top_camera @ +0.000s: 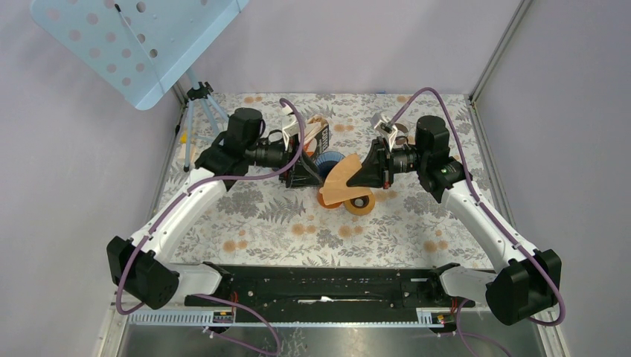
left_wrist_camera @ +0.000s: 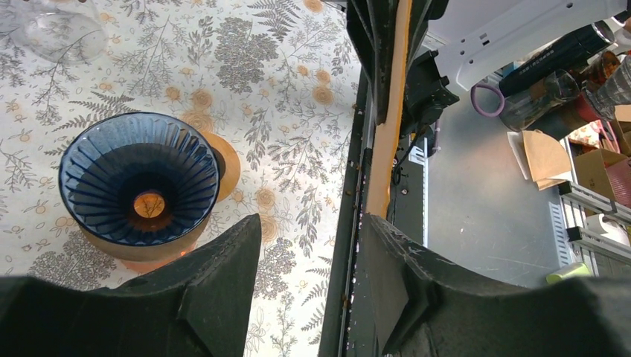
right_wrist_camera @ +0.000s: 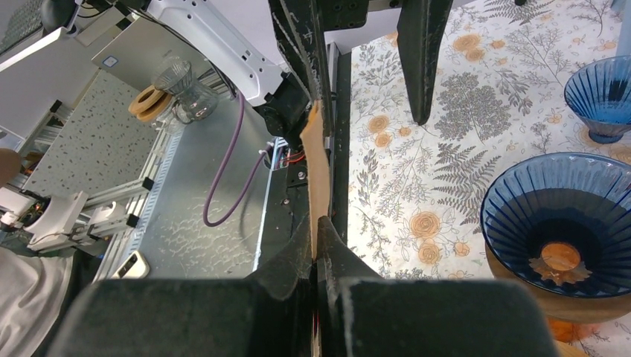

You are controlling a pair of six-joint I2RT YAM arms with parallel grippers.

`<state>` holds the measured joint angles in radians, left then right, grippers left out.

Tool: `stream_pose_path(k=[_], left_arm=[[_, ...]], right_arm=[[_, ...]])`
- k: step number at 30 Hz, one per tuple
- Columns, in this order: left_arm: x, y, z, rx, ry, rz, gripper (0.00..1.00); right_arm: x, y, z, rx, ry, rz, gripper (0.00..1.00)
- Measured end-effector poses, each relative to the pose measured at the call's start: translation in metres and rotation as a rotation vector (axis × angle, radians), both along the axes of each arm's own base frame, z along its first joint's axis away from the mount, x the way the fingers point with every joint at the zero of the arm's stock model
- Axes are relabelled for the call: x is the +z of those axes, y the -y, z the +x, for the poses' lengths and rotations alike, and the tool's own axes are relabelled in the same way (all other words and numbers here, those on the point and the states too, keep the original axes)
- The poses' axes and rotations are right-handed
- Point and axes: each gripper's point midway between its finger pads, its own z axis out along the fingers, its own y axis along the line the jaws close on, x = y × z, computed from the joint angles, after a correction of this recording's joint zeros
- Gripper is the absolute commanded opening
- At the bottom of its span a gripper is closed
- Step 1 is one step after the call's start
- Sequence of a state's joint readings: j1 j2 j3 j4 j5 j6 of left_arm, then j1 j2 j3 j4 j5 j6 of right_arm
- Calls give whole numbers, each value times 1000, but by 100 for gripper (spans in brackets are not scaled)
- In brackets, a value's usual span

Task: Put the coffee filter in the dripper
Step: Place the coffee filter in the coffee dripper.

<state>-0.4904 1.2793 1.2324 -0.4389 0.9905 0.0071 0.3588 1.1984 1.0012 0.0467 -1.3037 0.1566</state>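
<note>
The brown paper coffee filter (top_camera: 339, 183) hangs above the table's middle, with my right gripper (right_wrist_camera: 318, 242) shut on its near edge. In the right wrist view the coffee filter (right_wrist_camera: 317, 167) shows edge-on. Its far tip reaches up to one of the left gripper's fingers (right_wrist_camera: 420, 63). My left gripper (left_wrist_camera: 309, 249) is open; the filter (left_wrist_camera: 390, 119) runs down beside its right finger (left_wrist_camera: 394, 275). The blue ribbed dripper (left_wrist_camera: 138, 178) sits on an orange-brown base, below and left of the left gripper, and low right of the right gripper as the dripper (right_wrist_camera: 562, 216).
A second blue dripper (right_wrist_camera: 604, 88) stands farther back. A glass carafe (left_wrist_camera: 52, 30) is on the floral cloth. A tape roll (top_camera: 360, 205) lies just in front of the filter. A small tripod (top_camera: 199, 104) stands at back left, and a brown bag (top_camera: 318, 132) behind the grippers.
</note>
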Motion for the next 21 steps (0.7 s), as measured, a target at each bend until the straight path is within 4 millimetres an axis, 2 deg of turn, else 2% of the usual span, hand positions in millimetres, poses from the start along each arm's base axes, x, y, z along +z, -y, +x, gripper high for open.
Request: stream_pose_path(k=[21], left_arm=[[0,-1,1,5,0,0,55]], right_arm=[[1,0,-1,-1,-16,-1,0]])
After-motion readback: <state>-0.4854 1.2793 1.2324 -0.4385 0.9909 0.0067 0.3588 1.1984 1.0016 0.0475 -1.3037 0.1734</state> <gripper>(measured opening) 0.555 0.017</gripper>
